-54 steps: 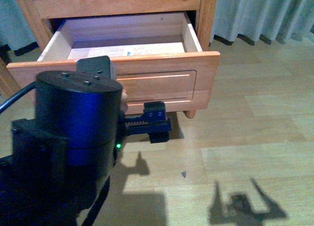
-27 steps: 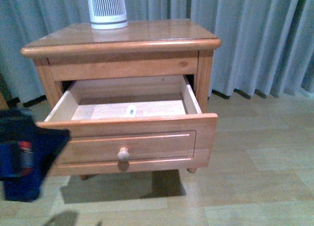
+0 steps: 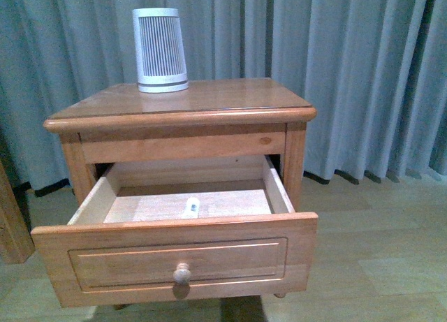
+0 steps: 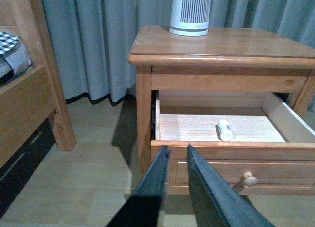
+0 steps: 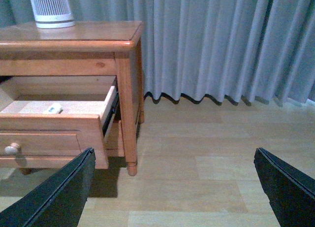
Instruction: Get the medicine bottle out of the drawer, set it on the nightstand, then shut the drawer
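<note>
The nightstand (image 3: 209,102) stands against grey curtains. Its drawer (image 3: 174,255) is pulled out, with a round knob (image 3: 181,272). The tiny white medicine bottle (image 3: 190,207) lies on its side on the pale drawer floor. It also shows in the left wrist view (image 4: 225,130) and in the right wrist view (image 5: 52,109). Neither arm shows in the front view. My left gripper (image 4: 177,150) is nearly shut and empty, short of the drawer front's left end. My right gripper (image 5: 174,155) is open and empty, over the floor to the right of the nightstand.
A tall white ribbed device (image 3: 160,49) stands at the back left of the nightstand top. A wooden bed frame (image 4: 29,99) is to the left. Grey curtains (image 3: 363,77) hang behind. Wood floor (image 5: 197,163) lies to the right.
The front view has risen from the drawer front to the whole nightstand. The left arm that filled the lower left has left that view. The drawer stays open with the bottle inside.
</note>
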Robot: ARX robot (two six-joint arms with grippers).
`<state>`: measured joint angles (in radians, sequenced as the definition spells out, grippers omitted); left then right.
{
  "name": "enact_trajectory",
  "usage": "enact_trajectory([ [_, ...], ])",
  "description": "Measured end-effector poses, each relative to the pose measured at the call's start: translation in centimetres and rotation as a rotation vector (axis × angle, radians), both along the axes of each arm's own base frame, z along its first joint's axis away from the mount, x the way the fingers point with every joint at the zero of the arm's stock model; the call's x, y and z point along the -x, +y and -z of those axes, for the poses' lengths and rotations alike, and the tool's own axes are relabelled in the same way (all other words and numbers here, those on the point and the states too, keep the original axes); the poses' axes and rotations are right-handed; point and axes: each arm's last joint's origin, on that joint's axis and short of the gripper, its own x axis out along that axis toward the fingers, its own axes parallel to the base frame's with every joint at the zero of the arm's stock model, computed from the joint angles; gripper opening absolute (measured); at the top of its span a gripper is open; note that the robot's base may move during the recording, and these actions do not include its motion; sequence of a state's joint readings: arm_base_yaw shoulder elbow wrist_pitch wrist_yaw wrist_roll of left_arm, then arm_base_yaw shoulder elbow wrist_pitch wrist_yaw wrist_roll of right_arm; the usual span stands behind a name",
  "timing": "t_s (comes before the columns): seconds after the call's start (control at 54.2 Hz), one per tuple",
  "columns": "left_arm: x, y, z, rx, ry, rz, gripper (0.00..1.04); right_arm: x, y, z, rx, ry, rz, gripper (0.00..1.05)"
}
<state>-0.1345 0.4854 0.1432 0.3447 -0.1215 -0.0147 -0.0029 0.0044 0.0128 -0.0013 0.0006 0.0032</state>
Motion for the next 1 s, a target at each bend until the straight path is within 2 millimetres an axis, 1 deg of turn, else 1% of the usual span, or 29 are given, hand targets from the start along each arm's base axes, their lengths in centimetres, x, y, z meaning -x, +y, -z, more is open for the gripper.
enact_trajectory([
  [0.074, 0.3, 0.2, 0.4, 0.000, -0.001, -0.002, 0.04, 0.0, 0.0, 0.0, 0.000, 0.000, 0.000, 0.98],
  [0.092, 0.4, 0.3, 0.5, 0.000, 0.002, 0.005, 0.03, 0.0, 0.0, 0.0, 0.000, 0.000, 0.000, 0.98],
  [0.148, 0.6, 0.9, 0.8, -0.004, 0.002, 0.020, 0.03, 0.0, 0.0, 0.0, 0.000, 0.000, 0.000, 0.98],
  [0.221, 0.8, 1.4, 1.2, -0.004, 0.001, -0.013, 0.03, 0.0, 0.0, 0.0, 0.000, 0.000, 0.000, 0.98],
  [0.406, 1.4, 1.4, 1.9, -0.004, 0.001, -0.009, 0.03, 0.0, 0.0, 0.0, 0.000, 0.000, -0.001, 0.98],
  [0.645, 1.9, 1.4, 2.4, -0.004, -0.002, -0.011, 0.03, 0.0, 0.0, 0.0, 0.000, 0.000, -0.007, 0.98],
  [0.701, 2.1, 1.4, 2.9, -0.004, -0.010, -0.011, 0.03, 0.0, 0.0, 0.0, 0.000, 0.003, -0.011, 0.98],
  [0.738, 2.1, 1.4, 3.2, -0.004, 0.000, -0.010, 0.03, -0.1, 0.0, 0.1, -0.021, 0.065, -0.047, 0.98],
  [0.756, 2.1, 1.4, 3.2, -0.004, 0.000, -0.010, 0.03, -0.1, 0.0, 0.1, -0.051, 0.136, -0.098, 0.98],
  [0.793, 2.2, 1.4, 3.2, -0.004, -0.005, -0.010, 0.08, -0.4, 0.1, -0.5, -0.100, 0.253, -0.172, 0.98],
  [0.848, 2.2, 1.4, 3.1, -0.004, -0.014, -0.010, 0.19, -1.7, 0.3, -2.4, -0.135, 0.317, -0.234, 0.98],
  [0.867, 2.2, 1.4, 3.1, -0.004, -0.014, -0.010, 0.22, -2.3, 0.3, -3.3, -0.134, 0.316, -0.236, 0.98],
  [0.885, 2.2, 1.4, 3.1, -0.004, -0.014, -0.010, 0.24, -2.6, 0.3, -3.8, -0.133, 0.313, -0.236, 0.98],
  [0.959, 2.2, 1.4, 3.1, -0.004, -0.013, -0.009, 0.38, -5.6, 0.5, -7.8, -0.107, 0.273, -0.227, 0.98],
  [0.977, 2.2, 1.4, 3.1, -0.004, -0.014, -0.009, 0.42, -6.0, 0.5, -8.2, -0.103, 0.267, -0.229, 0.98],
  [0.996, 2.2, 1.4, 3.1, -0.004, -0.014, -0.008, 0.44, -7.0, 0.6, -9.1, -0.096, 0.257, -0.233, 0.98],
])
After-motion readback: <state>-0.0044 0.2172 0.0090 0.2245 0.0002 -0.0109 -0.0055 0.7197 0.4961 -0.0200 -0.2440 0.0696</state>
